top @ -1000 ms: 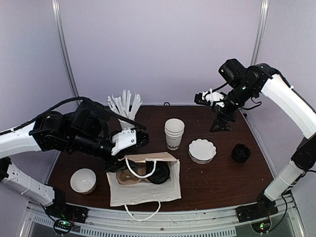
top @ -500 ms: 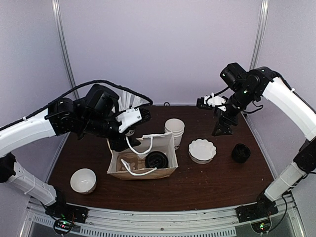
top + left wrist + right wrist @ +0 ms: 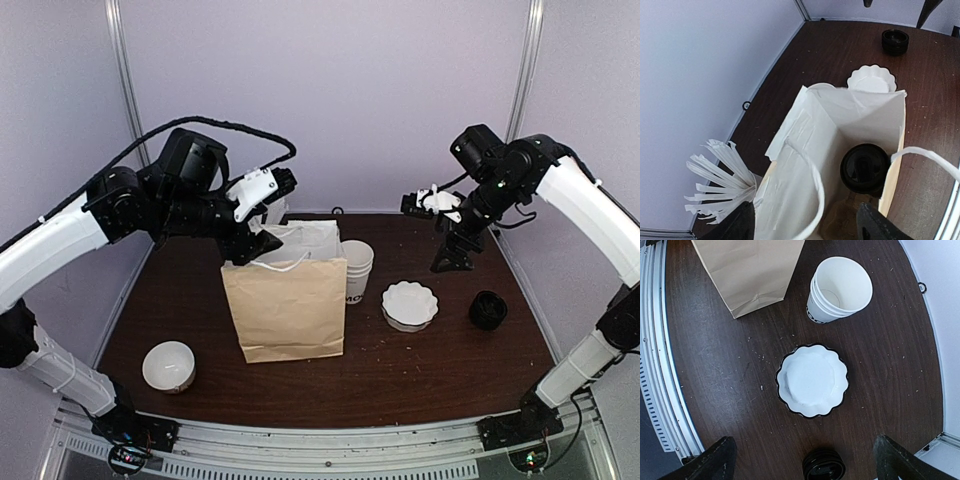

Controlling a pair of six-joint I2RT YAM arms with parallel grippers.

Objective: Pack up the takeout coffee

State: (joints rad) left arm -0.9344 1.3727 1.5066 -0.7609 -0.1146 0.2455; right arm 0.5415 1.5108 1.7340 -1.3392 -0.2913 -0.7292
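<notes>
The brown paper bag (image 3: pixel 288 308) stands upright on the table, mouth open. Seen from above in the left wrist view, the bag (image 3: pixel 805 145) holds the takeout coffee (image 3: pixel 865 167); only its black domed lid shows, at the bag's bottom. In the top view the coffee is hidden by the bag's wall. My left gripper (image 3: pixel 258 243) hovers over the left end of the bag's mouth. It is open (image 3: pixel 807 227), its fingers wide apart on either side of the bag's near wall and a white handle loop (image 3: pixel 816 197), gripping neither. My right gripper (image 3: pixel 450 252) hangs open (image 3: pixel 807 462) above the table at the right, empty.
A stack of lidless white cups (image 3: pixel 354 265) stands right behind the bag. A white scalloped bowl (image 3: pixel 410 303) and a stack of black lids (image 3: pixel 488 310) lie to the right. A white bowl (image 3: pixel 168 365) sits front left. White sticks (image 3: pixel 720 175) fan out behind the bag.
The bag has gone from lying flat to standing upright. My left gripper rose and moved back with it while its jaws spread wider. The right arm barely moved.
</notes>
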